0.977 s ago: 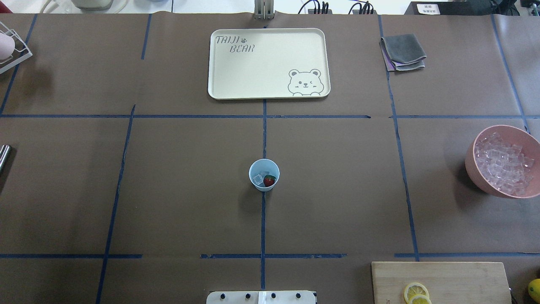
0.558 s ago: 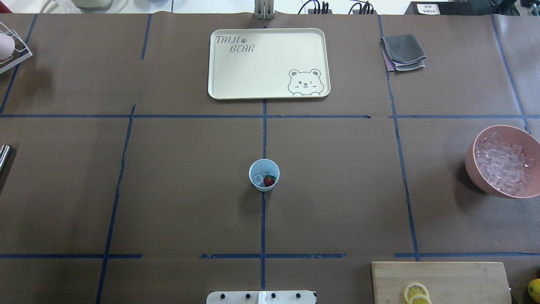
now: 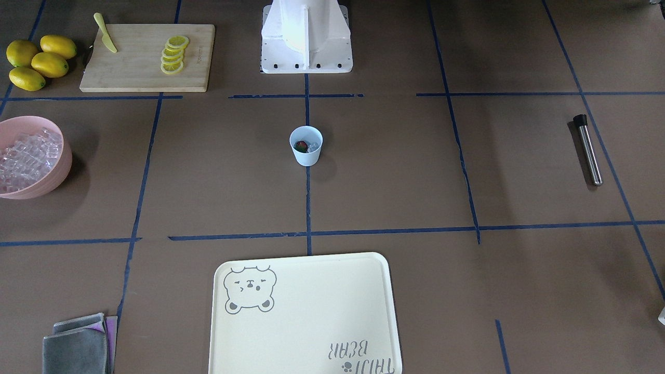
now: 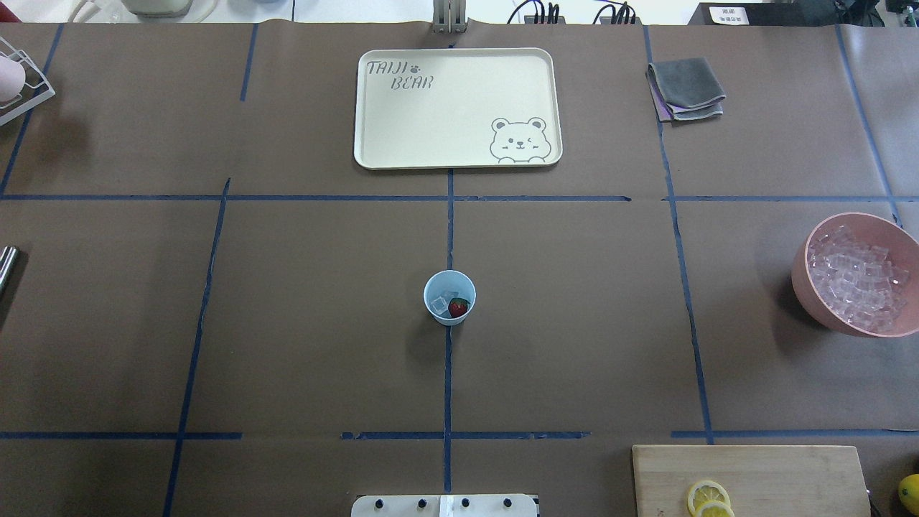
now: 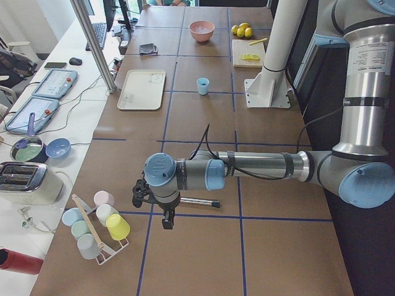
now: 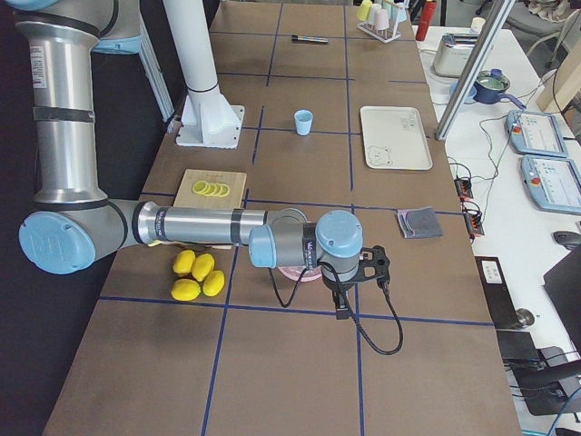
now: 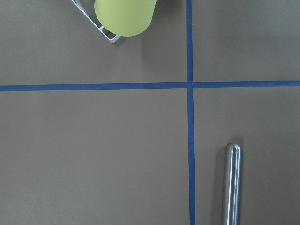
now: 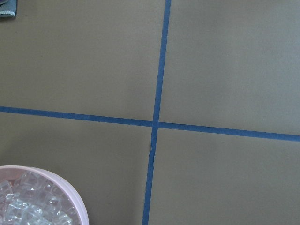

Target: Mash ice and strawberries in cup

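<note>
The light-blue cup [image 4: 449, 297] stands at the table's middle on a blue tape line; it also shows in the front view [image 3: 306, 145]. Inside it lie a red strawberry [image 4: 458, 307] and clear ice cubes [image 4: 441, 302]. My left gripper [image 5: 165, 213] hangs over the table's far left end above a steel muddler [image 7: 232, 183], far from the cup. My right gripper [image 6: 343, 300] hangs at the far right end beside the pink bowl. Both show only in side views, so I cannot tell whether they are open or shut.
A pink bowl of ice [image 4: 854, 273] sits at the right. A cream bear tray [image 4: 456, 108] lies behind the cup. A cutting board with lemon slices [image 3: 145, 57], whole lemons [image 3: 39, 61], folded cloths [image 4: 686, 89] and a cup rack [image 5: 99, 225] stand at the edges.
</note>
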